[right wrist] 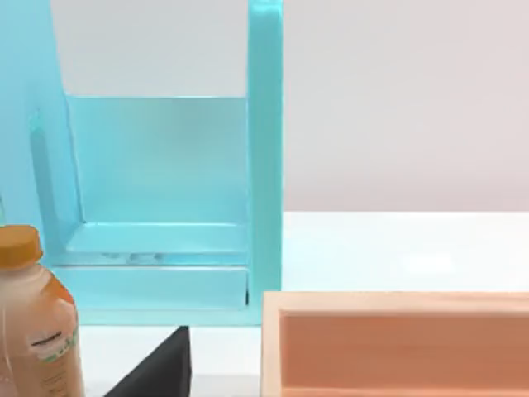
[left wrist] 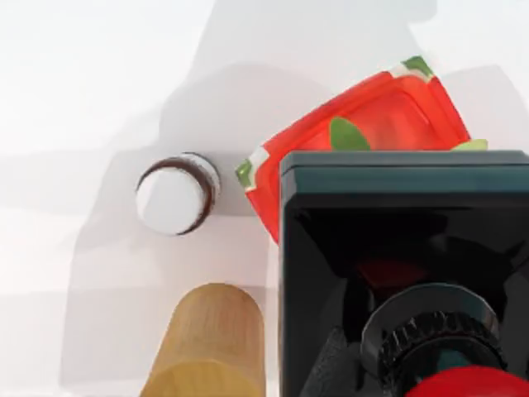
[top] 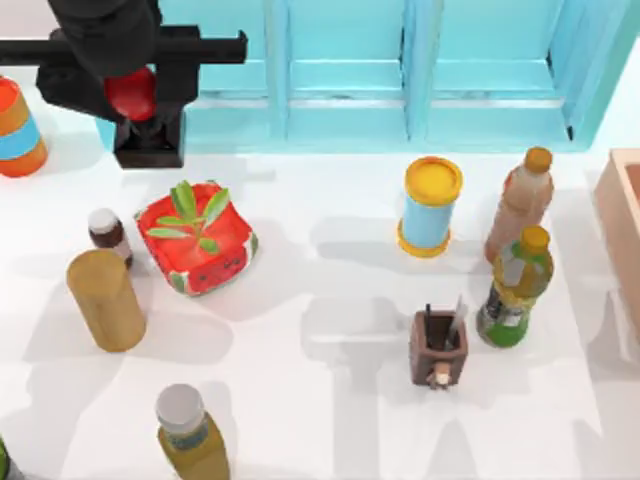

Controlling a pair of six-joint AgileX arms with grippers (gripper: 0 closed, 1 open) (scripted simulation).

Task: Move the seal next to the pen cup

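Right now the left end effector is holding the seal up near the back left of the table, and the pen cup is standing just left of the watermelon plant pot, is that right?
Not quite. The left end effector does hold the seal at the back left, but the top view shows the pen cup well to the right of the watermelon plant pot, beside the green bottle.

Sitting on the white table (top: 320, 300): watermelon plant pot (top: 198, 240) and tan cylinder (top: 106, 299) toward the left edge, pen cup (top: 438, 348) and bottles (top: 515, 285) toward the right edge.
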